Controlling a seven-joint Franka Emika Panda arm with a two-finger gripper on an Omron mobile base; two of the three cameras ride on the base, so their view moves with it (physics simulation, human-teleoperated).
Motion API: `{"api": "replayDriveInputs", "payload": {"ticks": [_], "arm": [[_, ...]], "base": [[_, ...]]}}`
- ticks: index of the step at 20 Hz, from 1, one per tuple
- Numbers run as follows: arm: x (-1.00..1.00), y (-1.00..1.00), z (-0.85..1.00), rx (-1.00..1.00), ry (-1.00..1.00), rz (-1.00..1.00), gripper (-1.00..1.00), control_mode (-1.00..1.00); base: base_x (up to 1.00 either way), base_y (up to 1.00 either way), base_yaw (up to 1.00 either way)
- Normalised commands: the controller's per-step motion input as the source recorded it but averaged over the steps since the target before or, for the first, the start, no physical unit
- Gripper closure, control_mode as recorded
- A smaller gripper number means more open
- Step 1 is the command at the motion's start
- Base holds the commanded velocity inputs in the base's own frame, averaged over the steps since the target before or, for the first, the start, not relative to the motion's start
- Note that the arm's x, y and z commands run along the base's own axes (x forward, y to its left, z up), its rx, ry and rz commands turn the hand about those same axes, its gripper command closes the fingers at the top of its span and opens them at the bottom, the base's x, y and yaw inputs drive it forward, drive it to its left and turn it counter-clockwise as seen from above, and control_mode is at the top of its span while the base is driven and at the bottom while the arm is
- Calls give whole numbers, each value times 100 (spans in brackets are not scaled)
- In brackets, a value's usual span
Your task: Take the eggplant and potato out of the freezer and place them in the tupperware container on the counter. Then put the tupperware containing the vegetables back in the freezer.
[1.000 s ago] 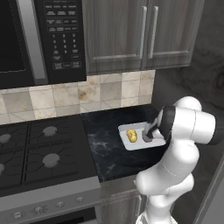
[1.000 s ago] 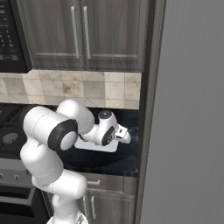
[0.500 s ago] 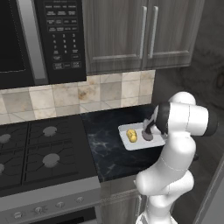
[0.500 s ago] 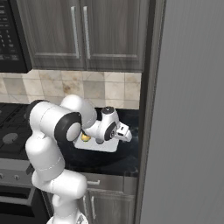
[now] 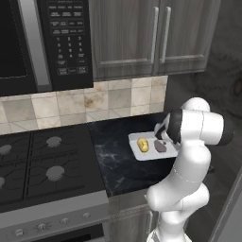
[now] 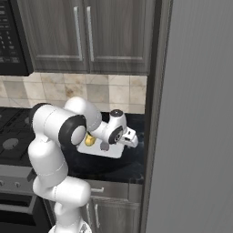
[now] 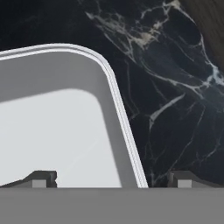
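Vegetables are seen lying side by side in the tupperware container (image 5: 142, 155): the potato (image 5: 142, 144) and the eggplant (image 5: 160, 146), so the filling step is judged done. The gripper (image 7: 111, 179) is held low with fingers spread wide astride the container's rim, empty, seemingly set to grasp that wall. The container rests on the black veined counter (image 5: 113, 151) between stovetop (image 5: 38, 165) and freezer (image 6: 195, 136).
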Motion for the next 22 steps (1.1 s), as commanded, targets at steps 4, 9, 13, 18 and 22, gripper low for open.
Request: {"api": "replayDriveInputs", "payload": {"ticks": [4, 9, 13, 18, 22], "arm": [[-6, 2, -6, 5, 0, 2, -100, -100], [-3, 22, -2, 3, 0, 0, -100, -100], [-7, 39, 0, 0, 0, 0, -100, -100], [-14, 40, 0, 0, 0, 0, -100, -100], [-26, 33, 0, 0, 0, 0, 100, -100]], "base": [[0, 0, 0], [0, 0, 0], [0, 0, 0], [0, 0, 0], [0, 0, 0]]}}
